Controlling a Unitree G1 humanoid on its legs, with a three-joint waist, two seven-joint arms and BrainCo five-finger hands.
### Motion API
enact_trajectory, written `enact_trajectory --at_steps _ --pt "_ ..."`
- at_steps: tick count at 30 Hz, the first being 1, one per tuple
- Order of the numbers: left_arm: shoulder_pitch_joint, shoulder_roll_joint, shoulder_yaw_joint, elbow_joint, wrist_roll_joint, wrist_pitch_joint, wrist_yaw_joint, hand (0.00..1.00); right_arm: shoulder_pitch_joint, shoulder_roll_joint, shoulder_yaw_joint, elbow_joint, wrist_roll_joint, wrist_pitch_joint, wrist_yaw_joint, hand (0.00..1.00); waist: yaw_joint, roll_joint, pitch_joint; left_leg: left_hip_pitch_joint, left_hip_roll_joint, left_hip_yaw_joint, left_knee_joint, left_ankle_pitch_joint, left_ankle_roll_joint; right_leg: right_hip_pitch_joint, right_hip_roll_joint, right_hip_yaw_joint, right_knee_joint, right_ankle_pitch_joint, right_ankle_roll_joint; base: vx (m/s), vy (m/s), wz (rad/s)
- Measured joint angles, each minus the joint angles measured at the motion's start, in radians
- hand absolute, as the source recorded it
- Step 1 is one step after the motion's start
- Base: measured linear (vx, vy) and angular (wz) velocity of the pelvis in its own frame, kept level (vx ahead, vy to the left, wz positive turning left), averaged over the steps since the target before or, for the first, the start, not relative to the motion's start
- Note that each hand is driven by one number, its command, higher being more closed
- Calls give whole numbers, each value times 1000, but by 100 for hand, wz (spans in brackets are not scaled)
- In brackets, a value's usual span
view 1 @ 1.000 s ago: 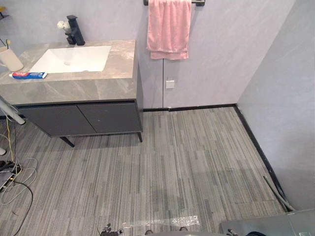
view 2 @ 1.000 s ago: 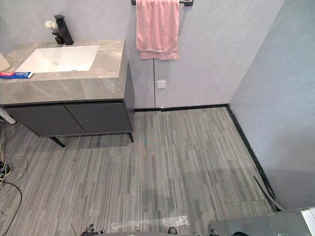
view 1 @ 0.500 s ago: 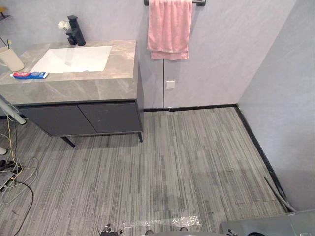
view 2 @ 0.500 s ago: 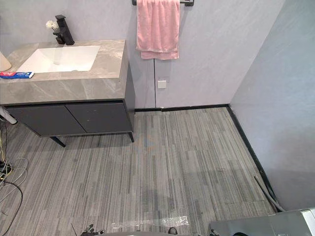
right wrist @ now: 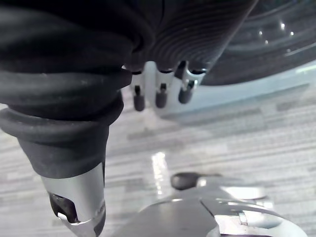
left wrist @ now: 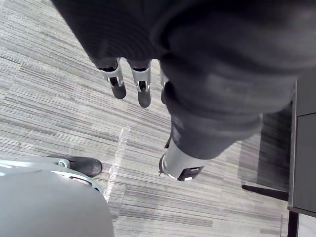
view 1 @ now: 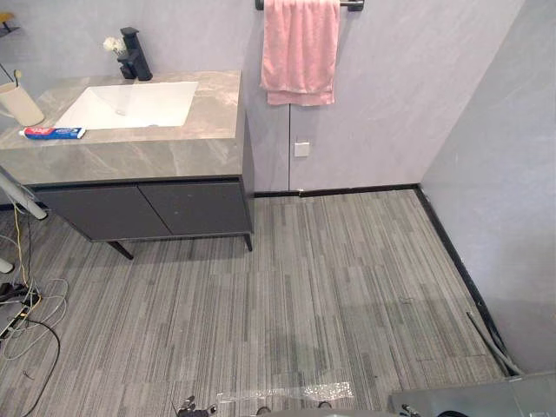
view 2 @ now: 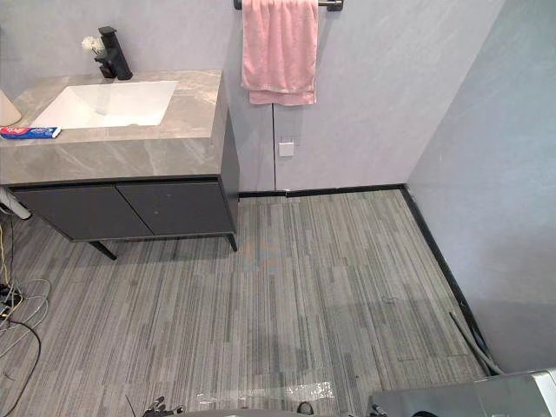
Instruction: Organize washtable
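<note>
Washtable [view 1: 174,156] was seen at the far left of the head views, against the wall and well apart from the robot across a stretch of floor [view 1: 330,287]. On its grey top a toothpaste tube [view 1: 52,133] was found lying flat near the front edge, just beside the sink [view 1: 130,104]. A cup [view 1: 19,102] was set upright at the left end, behind the tube, with something thin standing in it that could not be made out. A black tap [view 1: 132,54] was fixed behind the sink, with a small white flower beside it. A pink towel [view 1: 298,50] was hung on a rail to the right of the washtable, apart from it.

The left hand [left wrist: 143,91] was shown in its wrist view hanging above the floor, its fingers [left wrist: 117,84] straight and apart, with nothing held. The right hand [right wrist: 160,94] was likewise shown hanging down, with relaxed, parted fingers [right wrist: 186,90] and nothing between them.

Nothing of the task was judged to be done: the tube lay loose on the top, and neither hand was near it. The approach to the washtable was judged to be the step in hand. After that, the tube was expected to be picked up and put away, perhaps into the cup, though the wanted arrangement could not be told.
</note>
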Motion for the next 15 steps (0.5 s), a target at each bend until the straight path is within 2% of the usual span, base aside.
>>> enact_trajectory --at_steps 6,8,9,10,11,12,13,15 --pt "-1 -3 19 0 -9 0 0 0 0 7 -27 0 11 1 0 0 0 -2 2 -26 4 -40 10 2 -2 -5 2 -45 -4 -3 3 -7 -20 18" --pt "1 -3 31 -1 -21 0 0 0 2 11 -30 0 11 1 0 0 3 -10 6 -27 15 -37 22 -5 -10 0 11 -53 -2 -10 -2 -2 -58 10" --pt "1 -4 69 -3 -22 1 0 0 -1 21 -35 -4 11 0 -1 0 3 -11 21 -61 29 -37 108 -51 -21 14 16 -62 0 -25 -18 33 -86 -6" --pt "5 -8 104 -9 -22 1 0 0 1 25 -33 -21 11 1 1 0 10 -23 36 -110 64 -33 268 -124 -39 21 32 -65 10 -43 -37 1 -127 -9" --pt "9 -10 117 -15 -22 3 0 0 5 27 -33 -30 12 0 1 0 16 -22 41 -151 87 -26 370 -154 -51 27 43 -63 14 -53 -53 -23 -161 -16" --pt "10 -12 143 -35 -23 6 0 0 13 27 -30 -41 22 -2 1 0 24 -16 47 -256 141 -14 607 -171 -44 34 66 -65 29 -70 -77 -30 -140 -16" --pt "10 -23 147 -57 -23 6 0 0 19 23 -21 -52 31 0 0 0 34 -10 65 -341 193 0 809 -146 -34 57 82 -56 44 -83 -87 33 -109 -16" --pt "23 -27 149 -67 -32 5 0 0 22 22 -11 -72 33 0 -1 0 34 -20 76 -397 209 9 895 -152 -32 84 86 -47 52 -103 -101 98 -49 -10"
